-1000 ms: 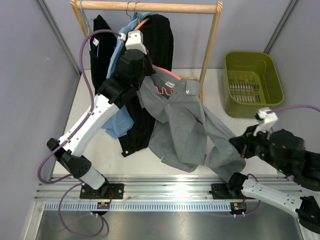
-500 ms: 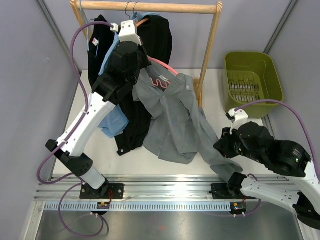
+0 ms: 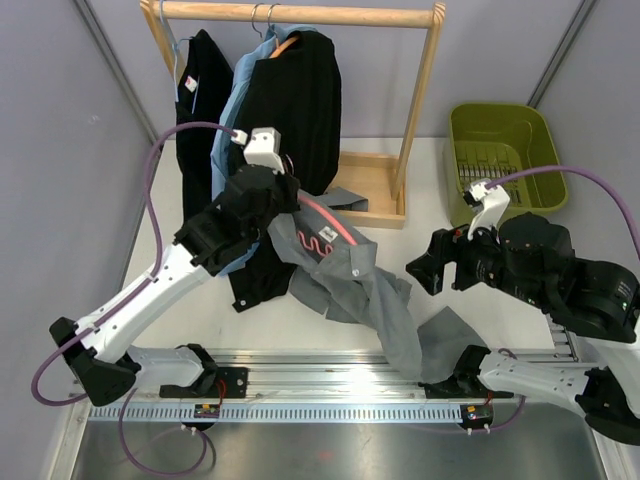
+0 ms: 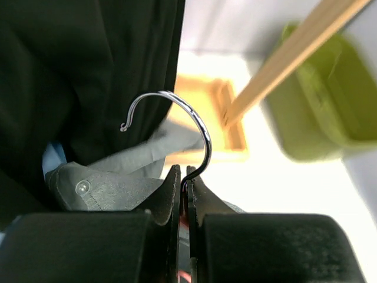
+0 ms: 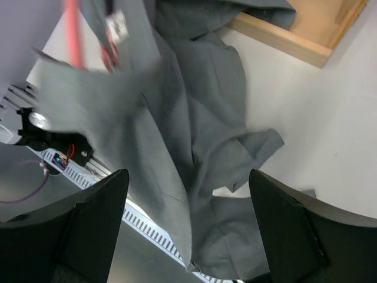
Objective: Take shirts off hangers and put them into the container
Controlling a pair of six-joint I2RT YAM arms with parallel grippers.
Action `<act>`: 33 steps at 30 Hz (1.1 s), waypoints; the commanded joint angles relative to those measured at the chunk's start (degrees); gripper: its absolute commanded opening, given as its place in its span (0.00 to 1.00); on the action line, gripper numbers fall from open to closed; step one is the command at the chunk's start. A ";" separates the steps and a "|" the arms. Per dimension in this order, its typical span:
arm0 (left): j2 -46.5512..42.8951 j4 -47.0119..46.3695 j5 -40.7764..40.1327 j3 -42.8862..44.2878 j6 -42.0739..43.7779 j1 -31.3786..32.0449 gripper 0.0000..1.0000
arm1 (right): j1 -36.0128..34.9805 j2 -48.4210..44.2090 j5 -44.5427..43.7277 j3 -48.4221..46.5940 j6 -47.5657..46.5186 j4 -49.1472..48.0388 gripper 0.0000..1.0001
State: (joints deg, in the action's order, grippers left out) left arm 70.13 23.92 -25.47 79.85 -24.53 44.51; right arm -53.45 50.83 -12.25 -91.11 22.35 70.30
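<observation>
Left arm [image 3: 150, 290] stretches toward 1 o'clock, left gripper [image 4: 184, 174] pinched tight; right arm [image 3: 560, 275] is bent, right gripper [image 5: 187, 177] facing 9 o'clock, jaws spread wide

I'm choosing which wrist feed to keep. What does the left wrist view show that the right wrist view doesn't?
Only left wrist: the left gripper shut on a metal hook, a black shirt, the container and a rack post. Only right wrist: the open right gripper, the pink hanger, and the grey shirt trailing down to the rail. Both: the grey shirt and the wooden tray.
</observation>
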 commanded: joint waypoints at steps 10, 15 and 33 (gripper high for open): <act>0.53 -5.20 0.69 -7.79 -5.44 4.27 0.00 | 0.19 4.10 16.02 4.01 -0.90 -15.54 0.86; 1.41 -4.76 1.39 -6.12 -5.61 6.02 0.00 | 0.10 5.77 19.37 7.08 -0.38 -18.97 0.83; 0.80 -3.97 -2.21 -4.89 -4.03 7.52 0.00 | -1.39 5.16 17.52 9.11 0.06 -17.13 0.33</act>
State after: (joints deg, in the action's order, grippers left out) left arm 72.01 23.92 -25.47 71.22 -28.45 51.90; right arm -54.24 57.71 5.39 -82.21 22.48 53.10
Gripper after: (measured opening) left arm 0.026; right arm 0.297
